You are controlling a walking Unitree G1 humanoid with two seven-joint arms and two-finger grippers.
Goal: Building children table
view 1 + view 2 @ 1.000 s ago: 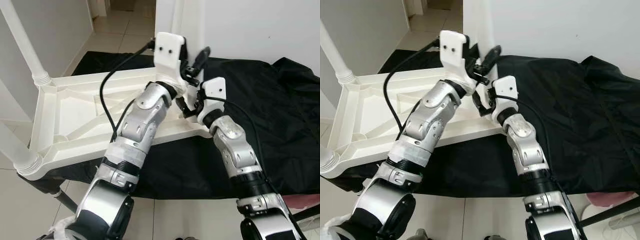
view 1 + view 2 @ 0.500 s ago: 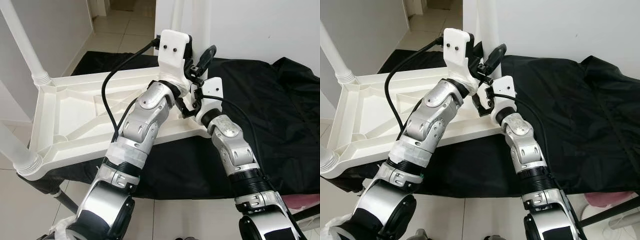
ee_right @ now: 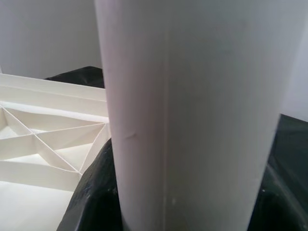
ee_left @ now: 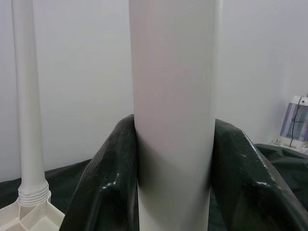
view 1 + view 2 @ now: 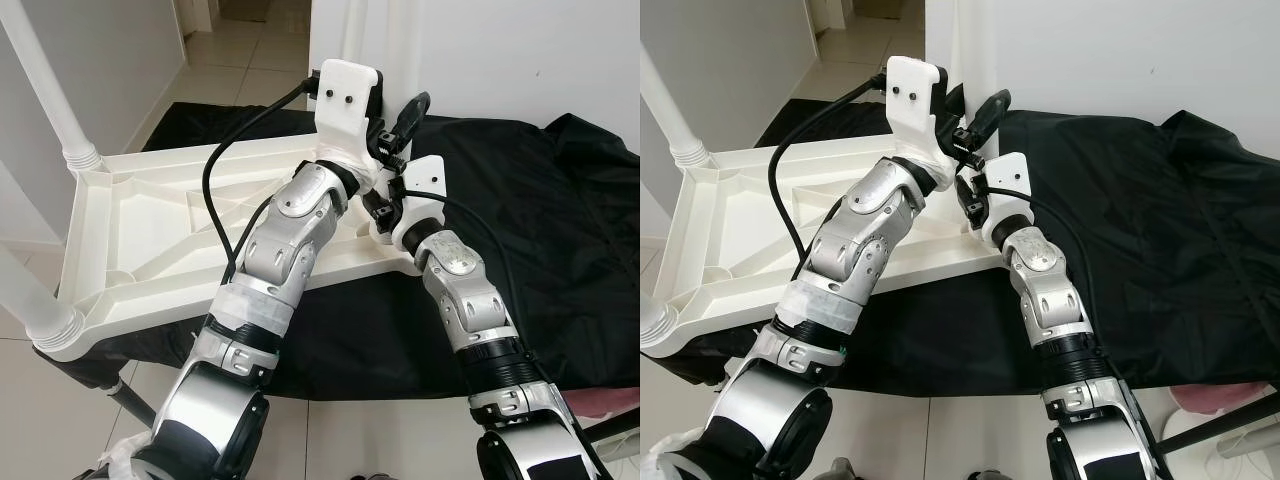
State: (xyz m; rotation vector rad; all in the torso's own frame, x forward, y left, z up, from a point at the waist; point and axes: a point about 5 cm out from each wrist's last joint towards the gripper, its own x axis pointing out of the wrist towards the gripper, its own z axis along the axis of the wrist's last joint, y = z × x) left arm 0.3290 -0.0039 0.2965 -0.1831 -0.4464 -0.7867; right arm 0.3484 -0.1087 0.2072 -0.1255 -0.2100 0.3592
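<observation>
While two white plastic legs (image 5: 55, 120) already stand screwed into the left-hand corners of the upturned white plastic children's table top (image 5: 150, 240), one at the far left corner and one at the near left corner, that ribbed underside lies face up on a worktop covered by a black cloth (image 5: 560, 230), its left end overhanging the worktop edge above the pale tiled floor (image 5: 240, 60). To the right, the left gripper (image 5: 385, 135) reaches across the table top to its far right corner, and in the left wrist view its black fingers (image 4: 101, 187) press on both sides of a thick upright white plastic leg (image 4: 173, 110), so its jaws are closed on that leg; a second slim leg (image 4: 30, 120) stands beyond it in its threaded socket. Just lower, the right gripper (image 5: 385, 205) grips the same upright leg nearer its base, the black fingers (image 3: 96, 192) hugging the tube in the right wrist view, with the ribbed table underside (image 3: 43, 139) beside it. Farther right, the black cloth lies rumpled against a white wall (image 5: 520, 50).
</observation>
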